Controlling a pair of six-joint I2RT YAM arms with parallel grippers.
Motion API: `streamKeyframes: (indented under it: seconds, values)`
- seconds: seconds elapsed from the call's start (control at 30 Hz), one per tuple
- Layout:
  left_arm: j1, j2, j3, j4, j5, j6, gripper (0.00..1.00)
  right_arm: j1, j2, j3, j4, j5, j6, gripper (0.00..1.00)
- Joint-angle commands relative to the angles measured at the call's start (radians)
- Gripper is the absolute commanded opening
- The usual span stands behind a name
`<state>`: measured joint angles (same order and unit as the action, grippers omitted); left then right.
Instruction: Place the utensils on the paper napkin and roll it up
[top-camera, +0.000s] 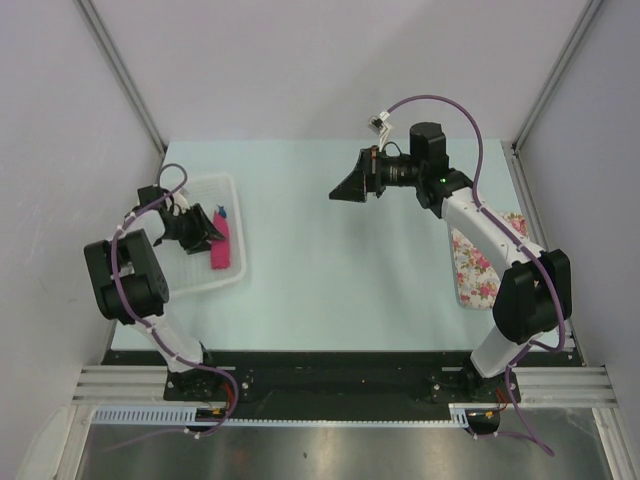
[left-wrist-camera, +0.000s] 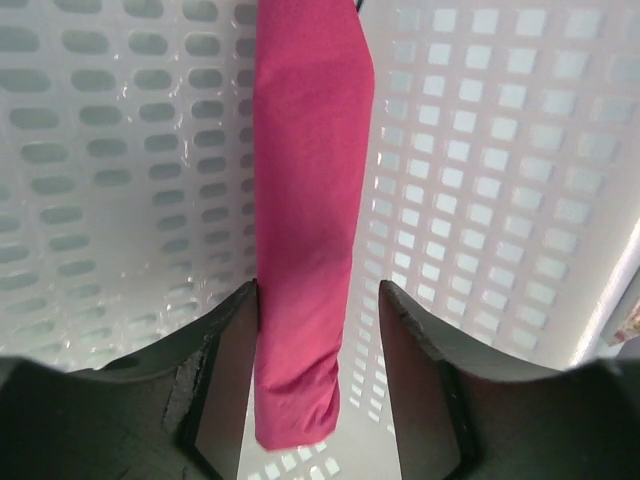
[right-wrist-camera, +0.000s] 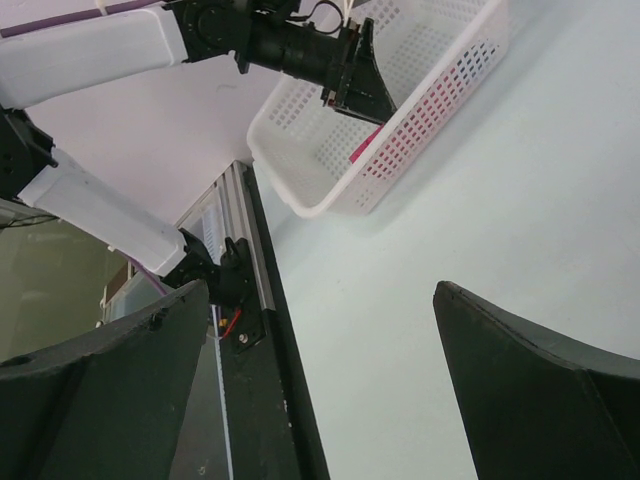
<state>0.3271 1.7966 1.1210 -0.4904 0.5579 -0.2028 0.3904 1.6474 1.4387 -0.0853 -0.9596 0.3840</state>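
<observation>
Rolled matte magenta napkin (left-wrist-camera: 305, 220) lies in perforated white plastic basket (left-wrist-camera: 480, 150); left pincer (left-wrist-camera: 318, 295) parted loosely around it; right pincer (right-wrist-camera: 320, 290) wide, empty.

Left arm (top-camera: 125, 275) folded tight at the elbow, forearm running forward, left tool (top-camera: 197, 230) tipped downward, jaws partly apart. Right arm (top-camera: 480, 225) reaching up and in toward centre, wrist roughly level, right tool (top-camera: 352, 184) pointing across to the left side, raised, fingers (right-wrist-camera: 540, 390) spread fully wide, nothing between them.
</observation>
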Motion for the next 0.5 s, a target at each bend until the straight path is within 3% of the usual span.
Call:
streamKeyframes:
  seconds: [0.0,0.23,0.3,0.4,0.47]
  values:
    - [0.003,-0.123,0.028,-0.06,-0.035,0.063,0.55,-0.002,-0.026,0.043,0.016,-0.025,-0.005,1.0]
    - [0.003,-0.192,0.02,-0.096,-0.018,0.126,0.55,-0.004,-0.031,0.04,0.013,-0.03,-0.007,1.0]
    - [-0.012,-0.222,0.026,-0.086,0.069,0.137,0.57,-0.004,-0.034,0.043,-0.001,-0.027,-0.022,1.0]
    - [-0.084,-0.264,0.097,-0.093,0.082,0.175,0.65,-0.012,-0.043,0.043,-0.03,-0.021,-0.043,1.0]
    - [-0.129,-0.302,0.166,-0.083,0.074,0.178,0.78,-0.027,-0.046,0.04,-0.05,-0.013,-0.053,1.0]
